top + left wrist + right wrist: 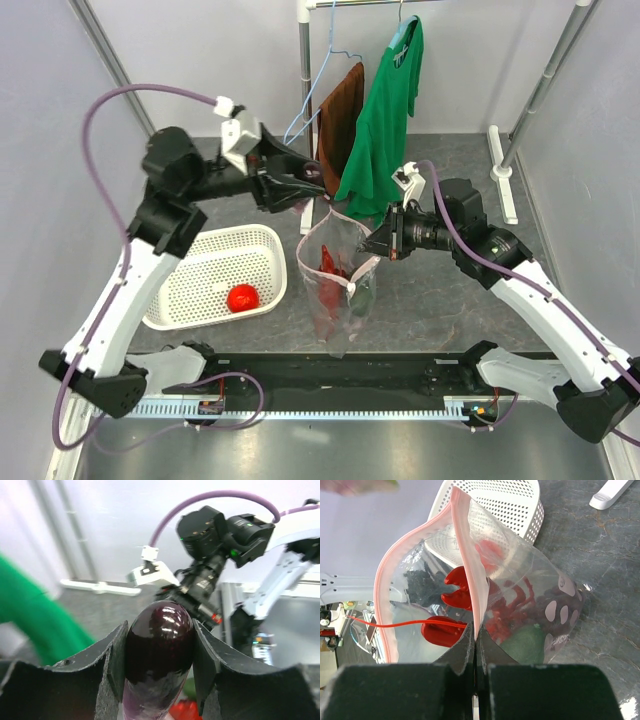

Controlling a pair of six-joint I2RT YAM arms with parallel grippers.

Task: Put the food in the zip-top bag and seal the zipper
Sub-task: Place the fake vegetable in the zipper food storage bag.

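Note:
My right gripper [377,243] [476,636] is shut on the pink zipper strip [468,565] and holds the clear dotted bag [338,292] [530,575] upright with its mouth open. Inside lie the red lobster [330,265] [458,593], a dark green piece [526,642] and a dark purple-red lump [542,597]. My left gripper [308,193] [159,626] is shut on a glossy dark purple food piece [159,640], held just above and behind the bag's mouth. The small red tomato [242,297] lies in the white basket.
The white perforated basket [190,300] stands left of the bag. A clothes rack behind holds a green shirt [385,110], a brown garment [342,120] and a blue hanger [318,95]. A rack foot [503,170] lies at the right.

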